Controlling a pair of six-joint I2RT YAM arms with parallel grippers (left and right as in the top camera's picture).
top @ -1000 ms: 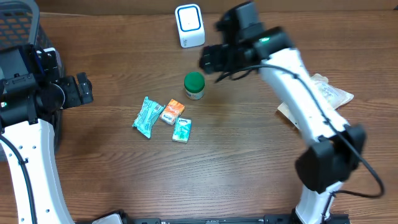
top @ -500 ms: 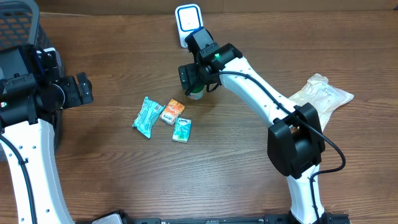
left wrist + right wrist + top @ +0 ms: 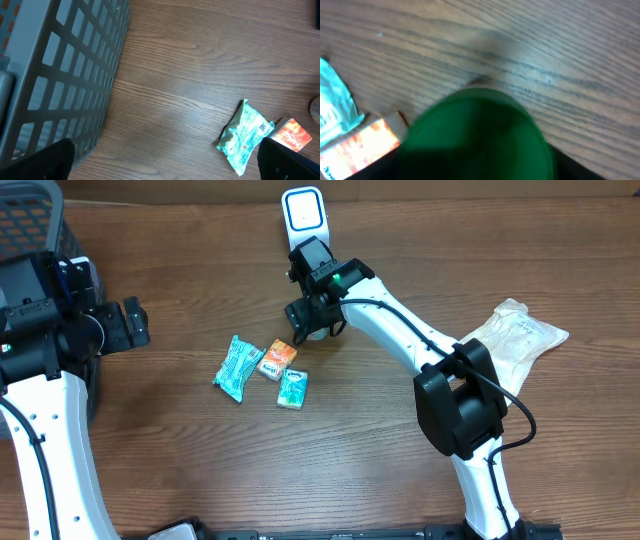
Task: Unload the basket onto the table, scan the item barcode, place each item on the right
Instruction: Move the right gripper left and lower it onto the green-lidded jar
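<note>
Jar (image 3: 475,135): upright, directly beneath my right gripper (image 3: 311,326).
Grip: cannot tell whether I've closed on it.
Left gripper (image 3: 134,322): spread wide, empty, far left.

Green-lidded jar (image 3: 475,135) blurred, cut at bottom edge; overhead, right end effector (image 3: 307,322) covers it.

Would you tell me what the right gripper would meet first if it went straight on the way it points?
Most likely the green lid, which fills the wrist view directly ahead of the right gripper. How far off it is, the blurred picture doesn't show.
</note>
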